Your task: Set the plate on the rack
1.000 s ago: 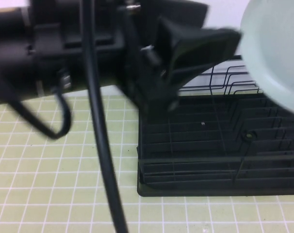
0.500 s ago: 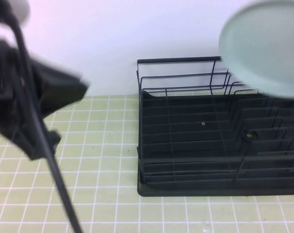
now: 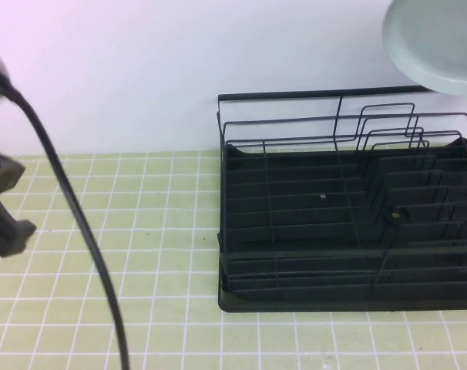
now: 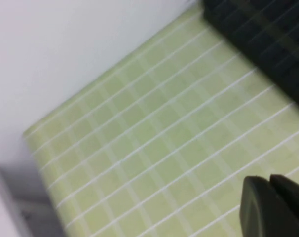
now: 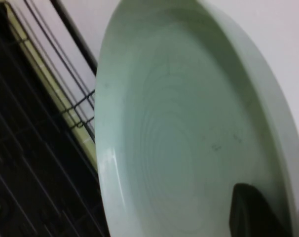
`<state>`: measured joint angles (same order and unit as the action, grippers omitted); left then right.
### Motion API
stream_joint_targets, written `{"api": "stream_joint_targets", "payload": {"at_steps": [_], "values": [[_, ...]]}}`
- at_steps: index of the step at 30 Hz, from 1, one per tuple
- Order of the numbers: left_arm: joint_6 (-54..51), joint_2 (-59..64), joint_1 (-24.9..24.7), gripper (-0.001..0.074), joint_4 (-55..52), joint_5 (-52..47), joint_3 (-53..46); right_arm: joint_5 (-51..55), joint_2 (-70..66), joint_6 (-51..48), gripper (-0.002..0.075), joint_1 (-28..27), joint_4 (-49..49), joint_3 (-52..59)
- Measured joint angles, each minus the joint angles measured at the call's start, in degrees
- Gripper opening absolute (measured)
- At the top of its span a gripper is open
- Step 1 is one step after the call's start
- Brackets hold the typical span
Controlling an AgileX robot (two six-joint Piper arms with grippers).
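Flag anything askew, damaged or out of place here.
Nothing looks damaged or spilled. The pale green plate is tilted in the air above the far right corner of the black dish rack, gripped by the right claw. The left claw is shut above the green gridded mat, left of the rack.

Rack on my table at three o'clock, plate in right gripper above at one, left gripper at nine

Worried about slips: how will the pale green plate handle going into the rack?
The plate looks glossy, so probably slippery in the right tool gripping its rim above the rack; rigid, likely brittle if dropped; left tool, shut, hangs over the mat.
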<state>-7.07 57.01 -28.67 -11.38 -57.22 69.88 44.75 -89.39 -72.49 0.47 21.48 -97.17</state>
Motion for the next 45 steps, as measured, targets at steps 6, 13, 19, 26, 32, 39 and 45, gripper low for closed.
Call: {"api": "stream_joint_targets", "payload": {"at_steps": [6, 13, 19, 26, 32, 39, 45], "values": [[8.86, 0.12, 0.0, 0.0001, -10.47, 3.45, -8.31, 0.11, -2.6, -5.92, 0.0091, 0.0, -0.12, -0.36], [19.85, 0.0, 0.0, 0.0, -17.9, 5.01, -14.93, -2.5, -5.15, -12.72, 0.0091, 0.0, 0.99, -0.36], [21.24, -2.92, 0.0, 0.0, -18.45, 7.95, -20.3, -4.56, -6.71, -23.14, 0.0091, 0.08, 8.65, -0.36], [22.31, -12.45, 0.0, 0.0, -20.34, 14.06, -29.54, -4.45, -11.37, -30.37, 0.0091, 0.12, 12.16, -0.36], [22.35, -20.48, 0.0, 0.0, -22.01, 28.98, -35.99, -4.64, -13.35, -32.76, 0.0091, 0.12, 14.41, -0.36], [22.35, -21.85, -0.1, 0.0001, -25.14, 35.55, -43.69, -0.33, -13.6, -32.96, 0.0091, 0.12, 18.56, -0.36], [22.35, -22.22, -0.1, 0.0001, -24.77, 37.49, -43.59, -0.33, -13.51, -32.96, 0.0091, 0.12, 18.37, -0.36]]}}
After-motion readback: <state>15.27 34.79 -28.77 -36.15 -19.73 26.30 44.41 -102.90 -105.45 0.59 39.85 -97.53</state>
